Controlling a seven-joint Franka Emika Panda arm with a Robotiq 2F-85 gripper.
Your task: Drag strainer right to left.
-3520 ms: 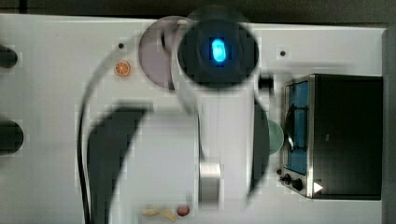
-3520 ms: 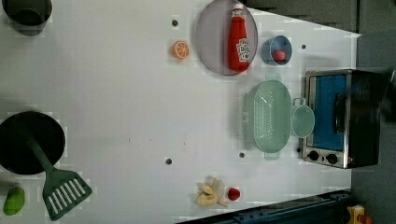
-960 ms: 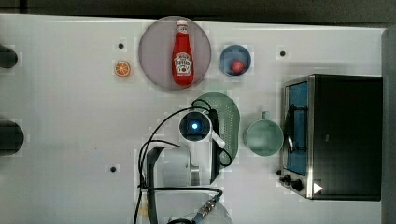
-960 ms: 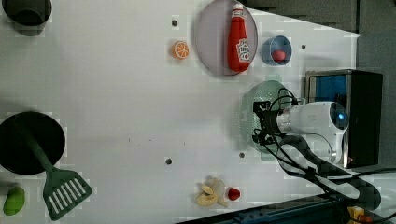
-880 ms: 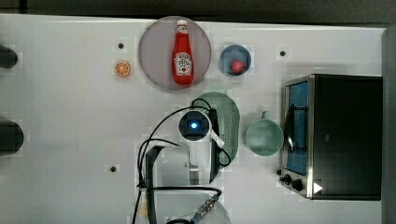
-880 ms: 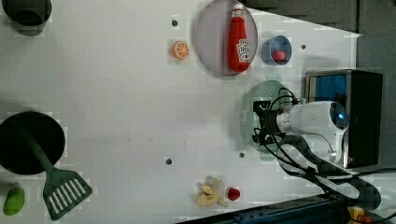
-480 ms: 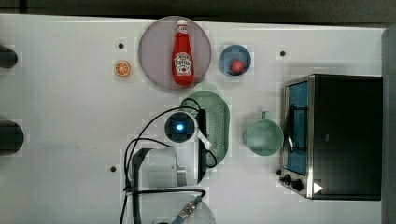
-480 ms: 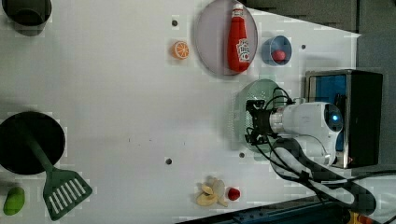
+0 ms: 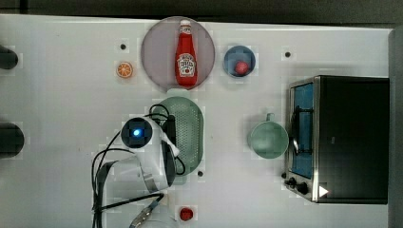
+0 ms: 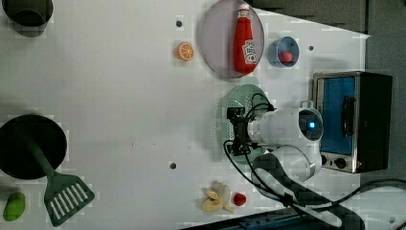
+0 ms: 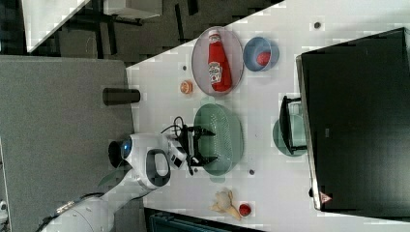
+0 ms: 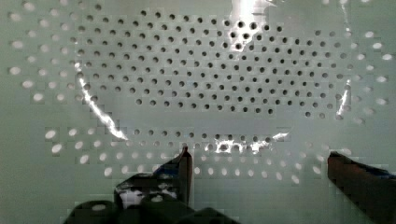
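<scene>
In the middle of the white table, the strainer lies below the ketchup plate, with the gripper spread wide inside its perforated basin.

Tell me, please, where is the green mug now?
In the top view, the green mug stands right of centre, between the strainer on the top view's left and the toaster oven on its right.
</scene>
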